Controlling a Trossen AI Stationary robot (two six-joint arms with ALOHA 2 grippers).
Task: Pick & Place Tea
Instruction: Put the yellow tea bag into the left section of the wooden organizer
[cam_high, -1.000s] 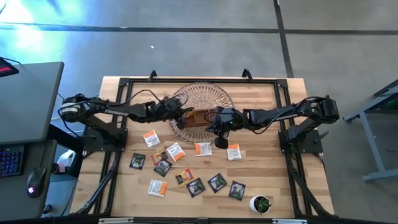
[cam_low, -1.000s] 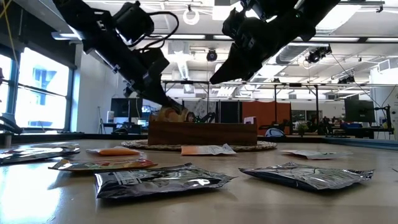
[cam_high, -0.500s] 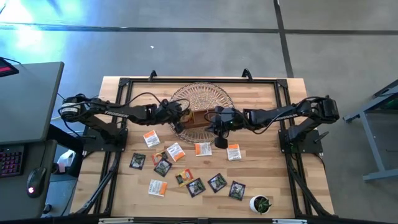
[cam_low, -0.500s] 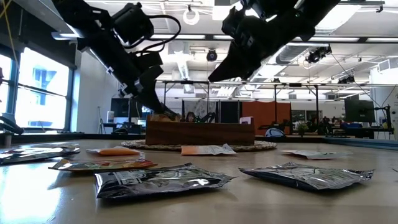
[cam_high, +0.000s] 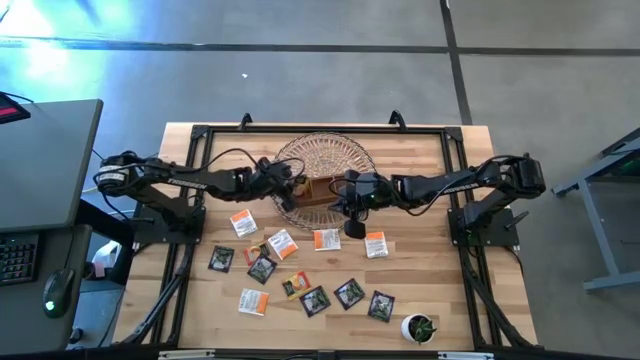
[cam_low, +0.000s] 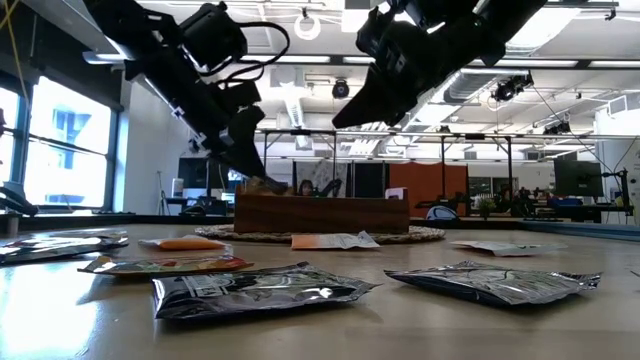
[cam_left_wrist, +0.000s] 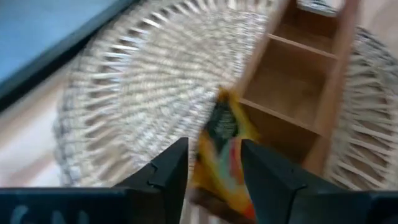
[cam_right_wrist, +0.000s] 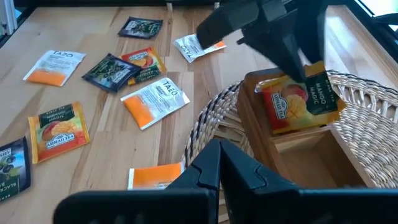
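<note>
A yellow-red tea sachet (cam_right_wrist: 298, 96) stands tilted in the left end compartment of the wooden tray (cam_right_wrist: 292, 155), which rests on a round wicker mat (cam_high: 325, 158). My left gripper (cam_left_wrist: 214, 149) hovers at that end of the tray, open, its fingers on either side of the sachet's upper part. My right gripper (cam_right_wrist: 217, 171) hangs shut and empty above the tray's right end (cam_high: 338, 192). Several more sachets, white-and-orange (cam_high: 327, 239), black (cam_high: 315, 300) and yellow-red (cam_high: 294, 286), lie flat on the table nearer its front. My left gripper comes slanting down from the table's left, its fingers (cam_right_wrist: 287, 46) straddling the sachet's top edge (cam_left_wrist: 219, 124). I cannot tell whether either finger touches it. The sachet's lower part sits inside the tray's compartment.
A small green plant in a white pot (cam_high: 420, 328) stands near the front right corner. The black frame rails (cam_high: 320, 128) run along the table's far edge and sides. Bare wood shows at the table's front left (cam_high: 190, 310).
My left gripper's tip has drawn back a little toward the table's left and tipped more steeply. The yellow-red sachet now sits lower at the tray's left end, showing less above the tray's wall in the low view.
</note>
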